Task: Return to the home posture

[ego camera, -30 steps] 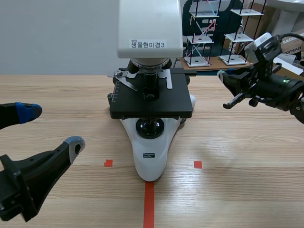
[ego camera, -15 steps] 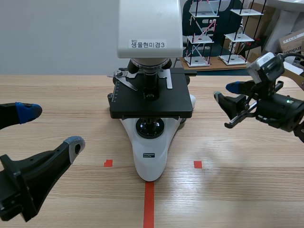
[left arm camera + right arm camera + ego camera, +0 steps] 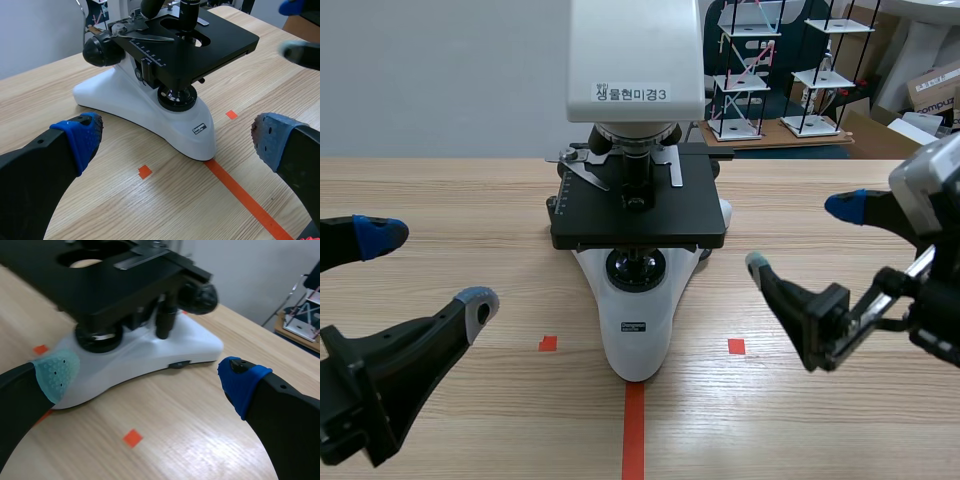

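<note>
A white microscope (image 3: 636, 330) with a black stage (image 3: 640, 215) stands mid-table. My left gripper (image 3: 428, 270) is low at the left, open and empty, well short of the microscope. My right gripper (image 3: 803, 236) is low at the right, open and empty, beside the microscope's base without touching it. In the left wrist view the microscope (image 3: 125, 100) lies ahead of my open left gripper (image 3: 175, 145), and the right gripper's pads (image 3: 300, 50) show beyond the stage. The right wrist view has the base (image 3: 192, 347) and a focus knob (image 3: 200, 297) ahead of the open right gripper (image 3: 149, 376).
The wooden table (image 3: 840, 400) carries orange-red tape marks in front of the microscope. Behind the table's far right edge stand white rod-and-shelf models (image 3: 750, 70) and cardboard boxes (image 3: 935, 90).
My right gripper went from shut to wide open and drew back from beside the stage, down toward the near right of the table. The left arm has not moved.
</note>
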Robot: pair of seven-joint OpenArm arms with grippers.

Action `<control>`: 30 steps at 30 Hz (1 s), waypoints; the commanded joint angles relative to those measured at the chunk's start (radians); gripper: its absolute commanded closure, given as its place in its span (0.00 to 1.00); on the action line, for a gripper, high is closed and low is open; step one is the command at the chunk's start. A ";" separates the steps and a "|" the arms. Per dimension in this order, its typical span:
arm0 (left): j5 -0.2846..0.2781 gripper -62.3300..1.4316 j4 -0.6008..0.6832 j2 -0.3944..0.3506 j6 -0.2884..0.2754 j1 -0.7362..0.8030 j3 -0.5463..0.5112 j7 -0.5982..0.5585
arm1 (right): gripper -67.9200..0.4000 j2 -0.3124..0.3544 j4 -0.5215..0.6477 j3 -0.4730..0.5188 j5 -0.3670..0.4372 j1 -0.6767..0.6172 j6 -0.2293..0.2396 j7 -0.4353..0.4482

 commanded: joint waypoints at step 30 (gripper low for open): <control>-0.008 0.00 0.005 0.002 -0.001 0.008 -0.006 -0.014 | 0.07 -0.053 0.254 0.097 0.011 -0.231 0.022 -0.005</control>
